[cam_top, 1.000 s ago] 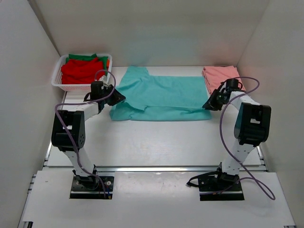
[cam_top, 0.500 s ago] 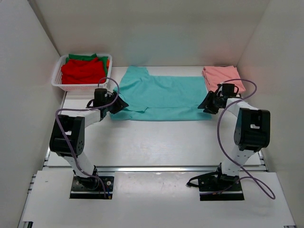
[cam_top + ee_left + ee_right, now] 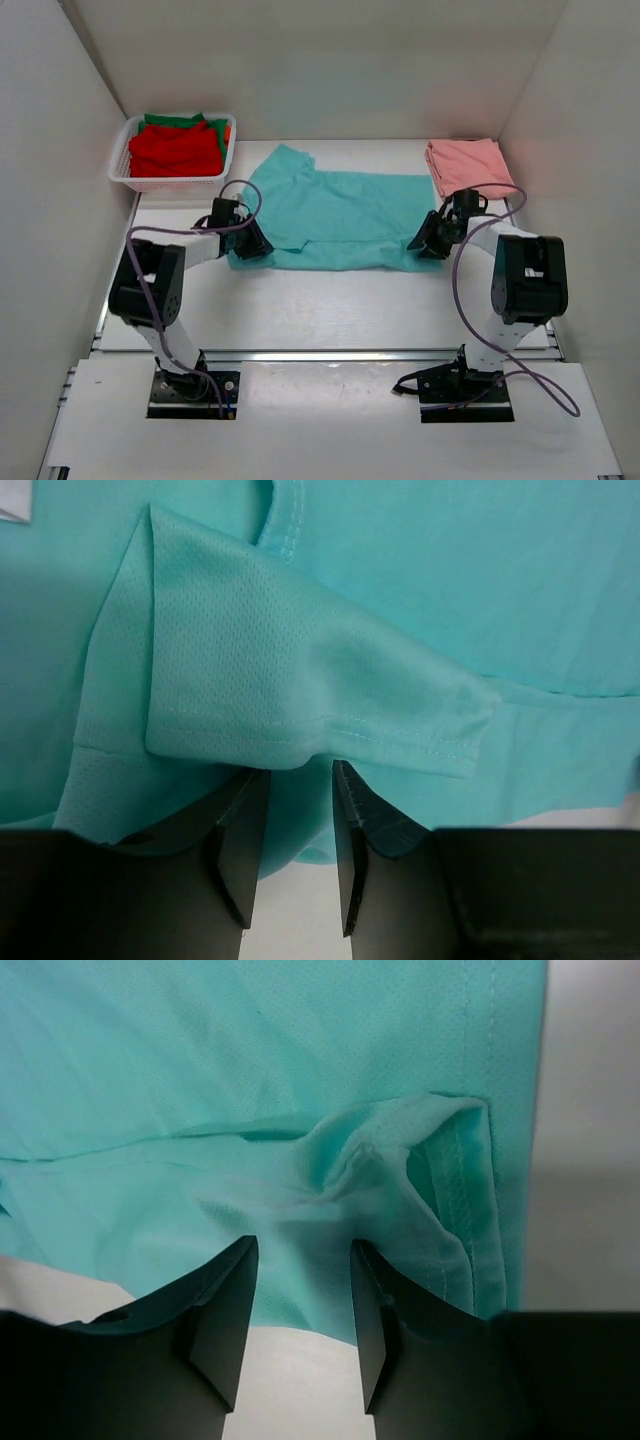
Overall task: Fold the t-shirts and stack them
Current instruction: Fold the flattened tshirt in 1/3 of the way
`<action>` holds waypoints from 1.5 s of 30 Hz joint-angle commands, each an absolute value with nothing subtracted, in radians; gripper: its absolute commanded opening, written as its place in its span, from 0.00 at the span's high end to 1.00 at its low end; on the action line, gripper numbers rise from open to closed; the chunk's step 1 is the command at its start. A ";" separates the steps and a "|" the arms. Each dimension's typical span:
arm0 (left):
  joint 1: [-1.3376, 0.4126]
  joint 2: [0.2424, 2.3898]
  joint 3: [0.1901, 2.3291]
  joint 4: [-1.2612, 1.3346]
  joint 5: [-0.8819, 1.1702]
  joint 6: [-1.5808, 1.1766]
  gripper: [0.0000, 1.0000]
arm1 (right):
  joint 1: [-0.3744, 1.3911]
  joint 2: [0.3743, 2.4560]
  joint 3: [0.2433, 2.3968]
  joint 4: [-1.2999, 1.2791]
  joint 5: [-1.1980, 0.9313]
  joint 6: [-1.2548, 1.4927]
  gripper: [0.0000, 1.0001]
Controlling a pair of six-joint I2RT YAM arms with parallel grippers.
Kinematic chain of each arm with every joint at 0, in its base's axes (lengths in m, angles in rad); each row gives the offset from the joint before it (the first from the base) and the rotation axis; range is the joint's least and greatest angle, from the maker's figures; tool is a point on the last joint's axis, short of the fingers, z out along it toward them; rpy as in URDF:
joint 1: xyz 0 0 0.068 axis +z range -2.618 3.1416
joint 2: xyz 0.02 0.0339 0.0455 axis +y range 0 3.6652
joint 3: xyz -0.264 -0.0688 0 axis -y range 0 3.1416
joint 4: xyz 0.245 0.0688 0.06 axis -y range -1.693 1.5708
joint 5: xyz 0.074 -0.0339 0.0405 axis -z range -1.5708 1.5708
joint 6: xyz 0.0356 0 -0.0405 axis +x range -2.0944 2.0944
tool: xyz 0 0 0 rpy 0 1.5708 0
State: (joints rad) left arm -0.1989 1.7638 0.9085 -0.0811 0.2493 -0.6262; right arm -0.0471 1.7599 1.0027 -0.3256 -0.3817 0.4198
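Observation:
A teal t-shirt [image 3: 340,212] lies spread flat in the middle of the table. My left gripper [image 3: 253,241] is low at its near left corner. In the left wrist view the gripper [image 3: 295,772] is open, its jaws a narrow gap apart at a folded sleeve hem [image 3: 300,695], with bare table between them. My right gripper [image 3: 421,243] is low at the near right corner. In the right wrist view it [image 3: 303,1244] is open too, and the teal cloth [image 3: 370,1165] is bunched just beyond its tips. A folded salmon pink t-shirt [image 3: 466,164] lies at the back right.
A white mesh basket [image 3: 126,172] stands at the back left and holds a red t-shirt [image 3: 172,148], a green one [image 3: 180,119] and an edge of an orange one [image 3: 228,131]. White walls close in the left, right and back sides.
Both grippers have moved inward and down onto the teal shirt's near corners. The shirt's near edge has shifted toward me and its right corner has bunched up.

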 commanded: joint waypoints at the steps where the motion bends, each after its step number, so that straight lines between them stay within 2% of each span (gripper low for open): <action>1: -0.235 1.628 0.757 -0.258 0.213 -0.589 0.57 | -0.025 1.706 0.870 -0.511 -0.312 0.420 0.59; 6: -0.304 1.395 0.487 -0.270 0.213 -0.620 0.58 | -0.008 1.502 0.717 -0.557 -0.295 0.440 0.58; 9: -0.327 1.200 0.376 -0.316 0.207 -0.647 0.58 | 0.037 1.378 0.655 -0.607 -0.262 0.457 0.53; 13: -0.250 0.875 0.363 -0.492 0.193 -0.650 0.60 | 0.034 1.209 0.650 -0.730 -0.222 0.436 0.49; 15: -0.218 0.717 0.394 -0.547 0.192 -0.655 0.67 | 0.002 1.140 0.681 -0.790 -0.222 0.413 0.50; 18: -0.219 0.670 0.489 -0.565 0.213 -0.698 0.71 | -0.057 1.085 0.771 -0.827 -0.244 0.362 0.49; 22: -0.284 0.829 0.612 -0.447 0.273 -0.727 0.71 | -0.055 1.146 0.894 -0.744 -0.235 0.341 0.42; 26: -0.266 1.085 0.747 -0.345 0.230 -0.655 0.68 | -0.078 1.345 1.014 -0.655 -0.253 0.339 0.39; 27: -0.256 1.126 0.770 -0.344 0.213 -0.647 0.65 | -0.084 1.374 1.031 -0.635 -0.252 0.342 0.37; 28: -0.235 1.202 0.811 -0.316 0.204 -0.626 0.56 | -0.086 1.435 1.069 -0.617 -0.247 0.347 0.36; 30: -0.203 1.312 0.931 -0.290 0.177 -0.589 0.45 | -0.084 1.547 1.143 -0.592 -0.233 0.341 0.34; 33: -0.198 1.524 1.096 -0.302 0.107 -0.517 0.38 | -0.094 1.659 1.258 -0.581 -0.216 0.341 0.32; 35: -0.198 1.709 1.277 -0.343 0.078 -0.457 0.26 | -0.094 1.750 1.342 -0.586 -0.201 0.334 0.30; 41: -0.210 2.063 1.673 -0.423 0.032 -0.391 0.25 | -0.095 1.910 1.489 -0.604 -0.166 0.316 0.27; 45: -0.210 2.288 1.952 -0.570 -0.034 -0.367 0.26 | -0.095 1.980 1.552 -0.621 -0.166 0.310 0.26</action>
State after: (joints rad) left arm -0.2058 2.2021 1.8023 -0.4477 0.0364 -0.4164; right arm -0.0883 1.9533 1.4971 -0.6163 -0.1879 0.3294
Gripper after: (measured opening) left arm 0.744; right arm 0.739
